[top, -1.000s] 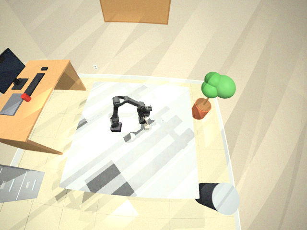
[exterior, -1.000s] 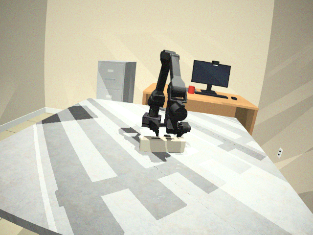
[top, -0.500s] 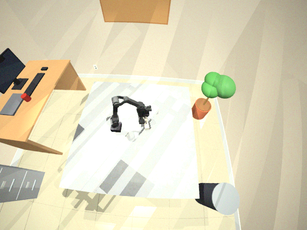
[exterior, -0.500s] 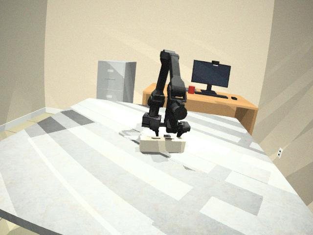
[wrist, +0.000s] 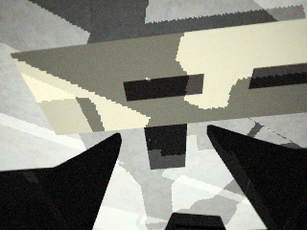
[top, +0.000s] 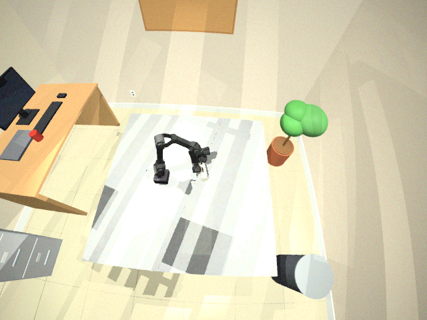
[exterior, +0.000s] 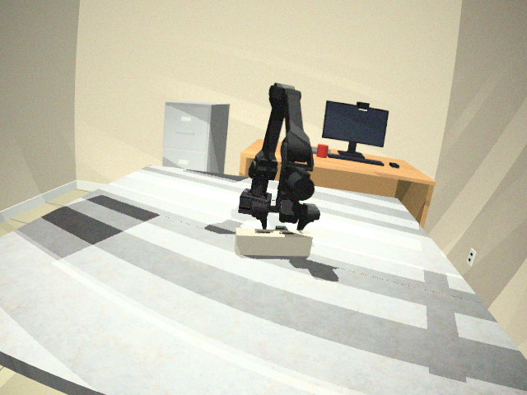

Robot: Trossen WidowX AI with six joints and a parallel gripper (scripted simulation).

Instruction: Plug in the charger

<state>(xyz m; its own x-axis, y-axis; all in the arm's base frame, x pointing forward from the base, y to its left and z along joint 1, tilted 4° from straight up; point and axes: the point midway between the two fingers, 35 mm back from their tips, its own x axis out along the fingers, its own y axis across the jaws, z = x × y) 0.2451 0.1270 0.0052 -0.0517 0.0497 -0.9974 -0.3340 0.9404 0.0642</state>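
Observation:
The cream power strip (top: 204, 175) (exterior: 272, 246) (wrist: 225, 57) lies on the striped table top (exterior: 170, 271). Its top shows two dark outlet slots in the wrist view, one (wrist: 163, 87) in line with my fingers and one (wrist: 278, 76) further right. My gripper (top: 201, 167) (exterior: 282, 225) (wrist: 163, 132) is open, its fingertips just above the strip's top. The dark charger (wrist: 165, 141) (exterior: 281, 228) shows beyond the strip's near edge, between the spread fingers, which do not touch it. Its prongs are hidden.
A wooden desk (exterior: 361, 174) with a monitor (exterior: 354, 123) and a red cup (exterior: 322, 150) stands behind the table. A grey filing cabinet (exterior: 193, 136) is beside the desk. A potted plant (top: 293, 134) and a dark cylinder (top: 303, 275) stand off the table's right side.

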